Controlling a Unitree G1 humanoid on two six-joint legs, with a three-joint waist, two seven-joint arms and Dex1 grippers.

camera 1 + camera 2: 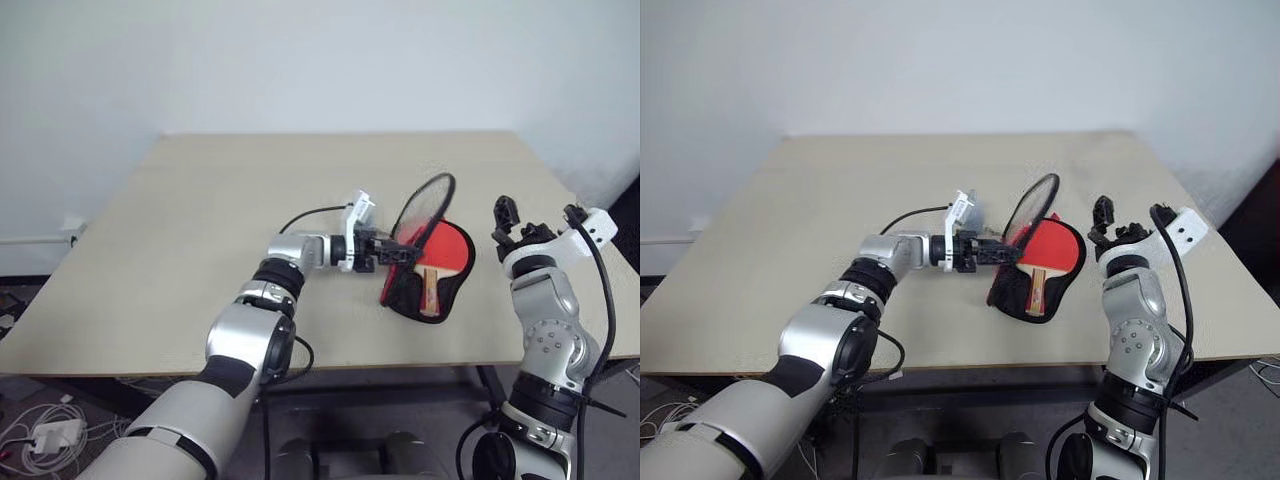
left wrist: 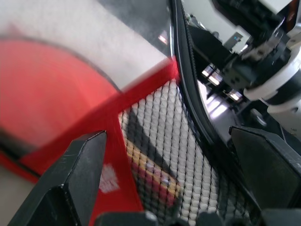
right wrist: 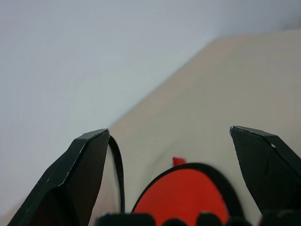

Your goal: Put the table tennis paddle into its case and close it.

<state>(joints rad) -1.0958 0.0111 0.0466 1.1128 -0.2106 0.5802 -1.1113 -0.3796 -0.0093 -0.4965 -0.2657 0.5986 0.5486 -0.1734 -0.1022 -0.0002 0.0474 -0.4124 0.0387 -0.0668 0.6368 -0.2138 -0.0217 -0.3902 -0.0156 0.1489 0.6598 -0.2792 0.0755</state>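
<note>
Near the surface's [image 1: 200, 200] right front edge, the table tennis paddle [image 1: 447, 250] lies in the open case [image 1: 405, 290], handle toward the front edge, the lid [image 1: 425, 205] standing up. The left claw [image 1: 392, 250], fingers wide and empty, reaches that lid's mesh side; the right claw [image 1: 510, 222], also wide, hovers just right of the paddle.

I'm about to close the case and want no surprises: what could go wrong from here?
The black fabric case has its mesh flap standing up; the open left gripper at the flap could push the case sideways instead of folding it. The red table tennis paddle lies wholly within the rim. The right gripper holds nothing steady.
</note>
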